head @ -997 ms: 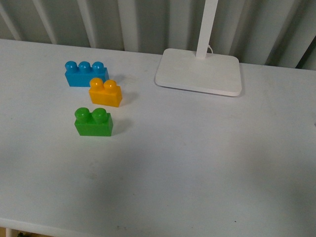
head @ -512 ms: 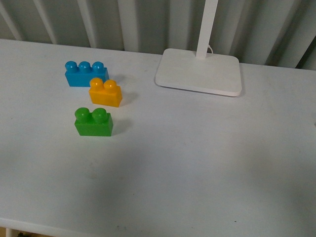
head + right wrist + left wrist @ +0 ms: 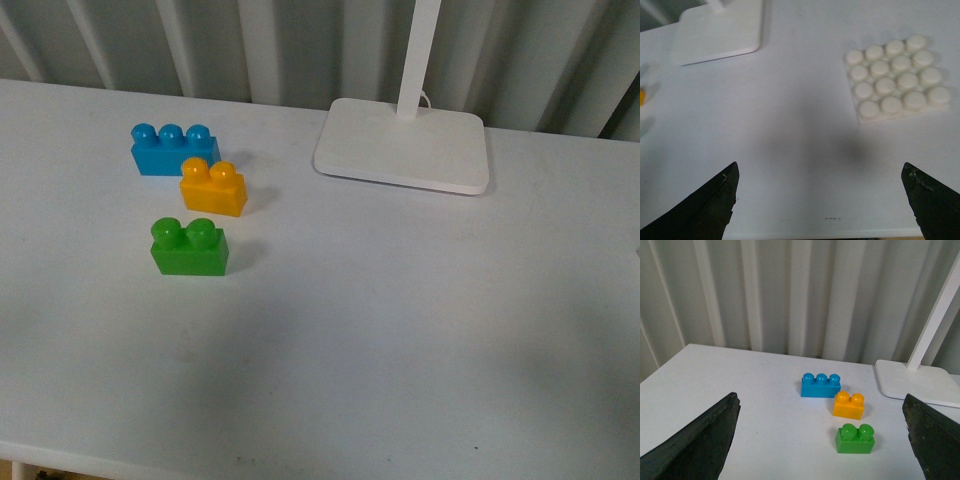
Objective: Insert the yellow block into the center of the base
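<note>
The yellow block [image 3: 213, 188] stands on the white table at the left, between a blue three-stud brick [image 3: 174, 149] and a green two-stud brick [image 3: 189, 246]. It also shows in the left wrist view [image 3: 848, 405]. The base [image 3: 897, 76], a white plate with a 4x4 grid of studs, shows only in the right wrist view, lying flat on the table. My left gripper [image 3: 822, 440] is open and empty, well short of the bricks. My right gripper [image 3: 820, 200] is open and empty over bare table, apart from the base. Neither gripper shows in the front view.
A white lamp foot [image 3: 404, 144] with its upright pole stands at the back of the table; it also shows in the left wrist view [image 3: 920, 382] and the right wrist view [image 3: 717, 31]. A ribbed grey wall [image 3: 250, 45] runs behind the table.
</note>
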{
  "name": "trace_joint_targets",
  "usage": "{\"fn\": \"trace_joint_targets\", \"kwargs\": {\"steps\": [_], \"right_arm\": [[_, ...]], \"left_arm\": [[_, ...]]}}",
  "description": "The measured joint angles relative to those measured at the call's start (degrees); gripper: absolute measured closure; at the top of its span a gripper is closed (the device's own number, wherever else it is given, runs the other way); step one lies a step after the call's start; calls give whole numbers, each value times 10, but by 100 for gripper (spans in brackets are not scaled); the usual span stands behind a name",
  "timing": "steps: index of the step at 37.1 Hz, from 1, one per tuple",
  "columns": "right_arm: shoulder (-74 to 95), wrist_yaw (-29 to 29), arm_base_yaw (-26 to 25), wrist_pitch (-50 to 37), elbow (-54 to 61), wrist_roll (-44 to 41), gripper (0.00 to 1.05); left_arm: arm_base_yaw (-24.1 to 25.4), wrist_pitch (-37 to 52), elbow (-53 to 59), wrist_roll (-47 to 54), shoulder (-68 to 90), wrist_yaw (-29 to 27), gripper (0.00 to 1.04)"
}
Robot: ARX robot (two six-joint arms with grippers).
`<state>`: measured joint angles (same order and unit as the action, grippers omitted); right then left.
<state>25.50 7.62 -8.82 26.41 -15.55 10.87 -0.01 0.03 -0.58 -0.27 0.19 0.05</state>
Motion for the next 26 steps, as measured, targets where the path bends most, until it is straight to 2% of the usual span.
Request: {"fn": "trace_joint_targets", "kwargs": {"steps": [2, 4, 8, 12, 15, 19, 21, 26], "right_arm": [[97, 42, -75, -56, -32, -5, 9], [179, 78, -127, -120, -64, -16, 9], [369, 100, -183, -243, -134, -66, 9], [567, 116, -193, -329, -201, -126, 9], [641, 119, -193, -351, -231, -141, 9], [761, 115, -189, -354, -284, -168, 9], [809, 95, -187, -349, -305, -185, 9], [868, 69, -181, -344, -324, -219, 9]], "left_arm": [[0, 0, 0, 0, 0, -1, 6], [0, 0, 0, 0, 0, -1, 6], [0, 0, 0, 0, 0, -1, 6], [0, 0, 0, 0, 0, -1, 6], [0, 0, 0, 0, 0, -1, 6], [0, 0, 0, 0, 0, -1, 6], [0, 0, 0, 0, 0, -1, 6], [0, 0, 0, 0, 0, -1, 6]]}}
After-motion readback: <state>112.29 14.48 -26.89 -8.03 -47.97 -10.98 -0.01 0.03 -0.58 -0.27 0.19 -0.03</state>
